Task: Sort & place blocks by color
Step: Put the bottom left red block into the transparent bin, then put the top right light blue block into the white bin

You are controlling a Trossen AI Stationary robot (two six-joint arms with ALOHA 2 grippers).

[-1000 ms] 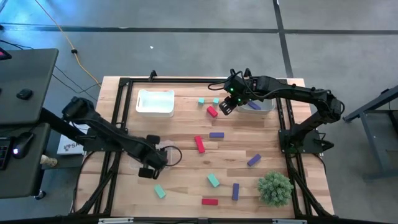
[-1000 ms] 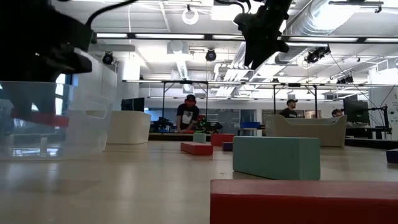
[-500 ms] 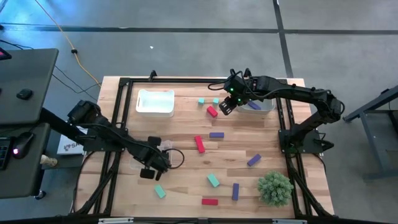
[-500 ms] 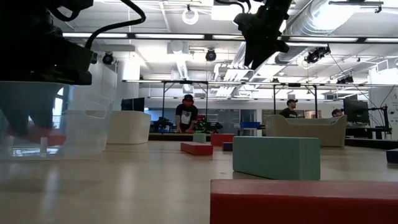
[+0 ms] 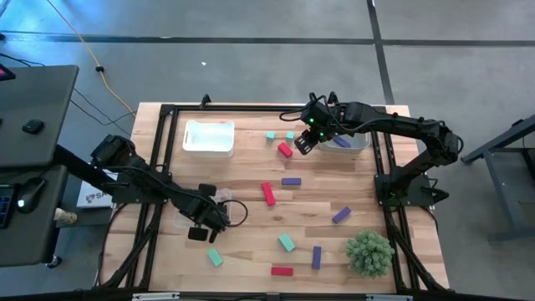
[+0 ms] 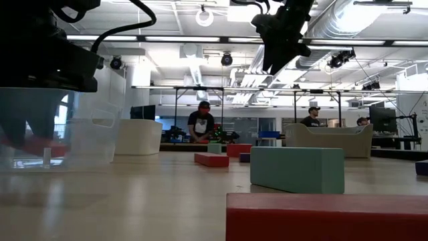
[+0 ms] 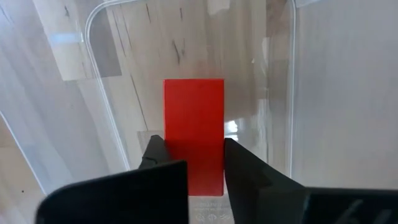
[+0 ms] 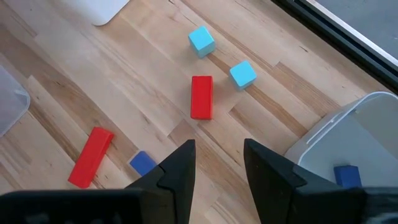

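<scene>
On a slatted wooden table [image 5: 251, 251], the L gripper [image 7: 193, 165] sits low inside a clear tray [image 7: 280, 93] near the table's L front, its 2 dark fingers [image 7: 245, 171] flanking a red block [image 7: 193, 124] that lies flat on the tray floor; whether the jaws are pinching the block or have let go cannot be told from the wrist view. From above, the L gripper [image 5: 209, 219] and that tray [image 5: 232, 211] show just L of the table's centre line. The R gripper [image 5: 306, 140] hangs above the back of the table, beside a 2nd clear tray [image 5: 351, 144] at the R rear that holds a purple block [image 8: 346, 174]; its fingers [image 8: 180, 168] stand apart w/ nothing between them. Below it lie a red block [image 8: 201, 96] and 2 teal cubes [image 8: 201, 40] [image 8: 242, 73]. A 3rd tray, white-looking [image 5: 209, 136], sits at the L rear. Loose blocks dot the mid and front of the table: a red one [image 5: 268, 193], a purple one [image 5: 291, 181], a purple one [image 5: 341, 215], a teal one [image 5: 287, 242], a purple one [image 5: 317, 257], a red one [image 5: 282, 270] and a teal one [image 5: 215, 257]. A spiky green plant [image 5: 369, 252] stands at the R front corner. In the low view, a red block [image 6: 328, 215] and a teal block [image 6: 297, 169] fill the foreground; people [image 6: 199, 124] show in the room behind.
</scene>
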